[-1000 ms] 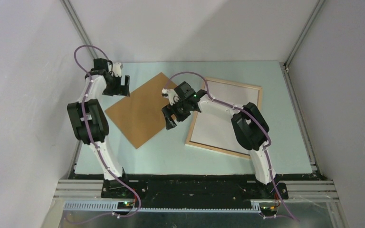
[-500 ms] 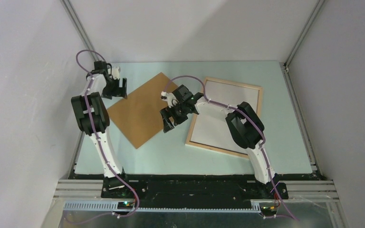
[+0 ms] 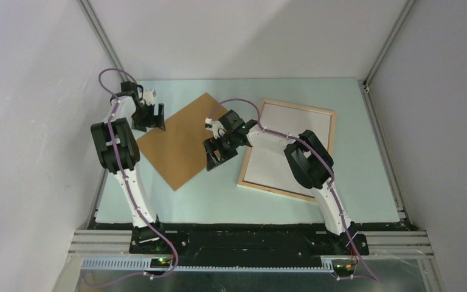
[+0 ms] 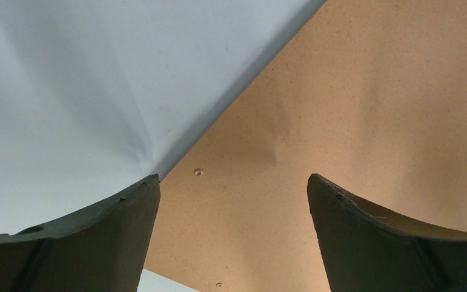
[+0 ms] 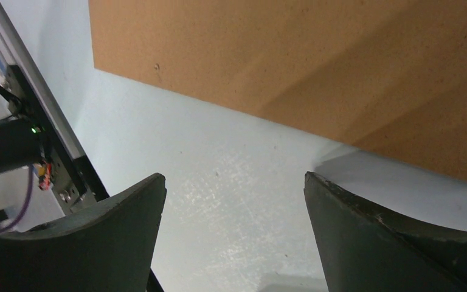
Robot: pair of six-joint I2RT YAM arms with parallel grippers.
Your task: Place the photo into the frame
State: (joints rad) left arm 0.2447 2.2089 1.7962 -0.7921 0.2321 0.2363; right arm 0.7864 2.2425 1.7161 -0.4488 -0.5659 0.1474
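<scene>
The frame [image 3: 298, 107], thin pale wood rails, lies flat at the right of the table. A white sheet [image 3: 307, 125] fills its inside; no picture side shows, so I cannot tell if it is the photo. My left gripper [image 3: 150, 126] hangs open over the far-left corner of a brown backing board [image 3: 176, 146]. In the left wrist view the left gripper [image 4: 231, 182] straddles the backing board [image 4: 340, 91] near its edge, holding nothing. My right gripper [image 3: 211, 162] is open beside the board's right edge; in its wrist view the right gripper [image 5: 234, 179] has only bare table between its fingers.
The pale green table [image 3: 219, 201] is walled by grey panels on three sides. Metal rails [image 3: 380, 55] run along its edges. A black rail with a green light [image 5: 33, 131] shows at the left of the right wrist view. The right arm's forearm crosses the frame's left part.
My left gripper has come slightly nearer, over the board's corner. My right gripper has slid a little left and nearer along the board's right edge. Board and frame stayed put.
</scene>
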